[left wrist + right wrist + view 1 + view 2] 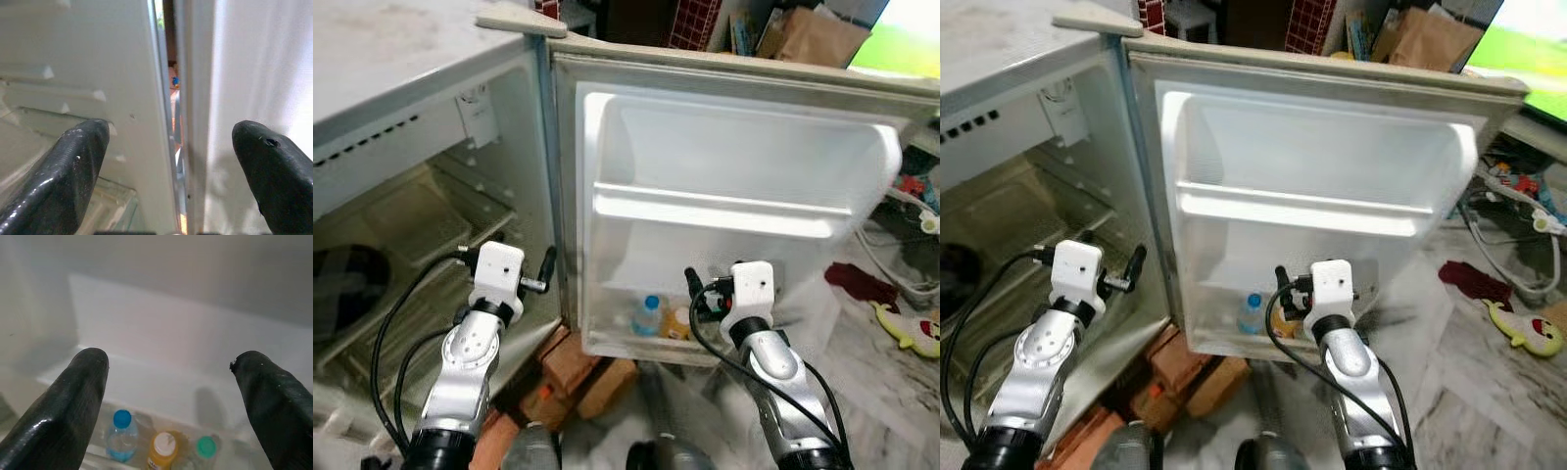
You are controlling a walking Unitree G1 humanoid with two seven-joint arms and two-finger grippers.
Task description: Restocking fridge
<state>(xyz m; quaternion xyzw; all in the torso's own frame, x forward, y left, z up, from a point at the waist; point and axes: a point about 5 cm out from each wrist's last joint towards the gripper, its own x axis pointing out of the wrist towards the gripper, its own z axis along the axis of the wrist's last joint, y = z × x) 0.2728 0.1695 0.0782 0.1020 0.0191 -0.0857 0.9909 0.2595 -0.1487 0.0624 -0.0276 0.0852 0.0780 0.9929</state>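
Right wrist view showed three bottles in the door's bottom rack: blue-capped bottle [121, 437], orange bottle [163, 451], green-capped bottle [205, 449] | right gripper [171, 396] spread wide, empty, facing fridge door [734, 166] | left gripper [171, 161] spread wide, empty, at the door's hinge edge | bricks on floor below.

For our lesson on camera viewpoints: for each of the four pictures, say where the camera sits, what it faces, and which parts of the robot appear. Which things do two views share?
Left eye: on the head, looking down at the open fridge door; both arms, left pincer and right pincer show.
Right eye: beside it, same scene, same arms.
Left wrist: on the left arm, facing the hinge gap; two black fingers.
Right wrist: on the right arm, facing the door's bottom shelf; two fingers.
Shared: the blue-capped bottle and orange bottle appear in the eye views too.
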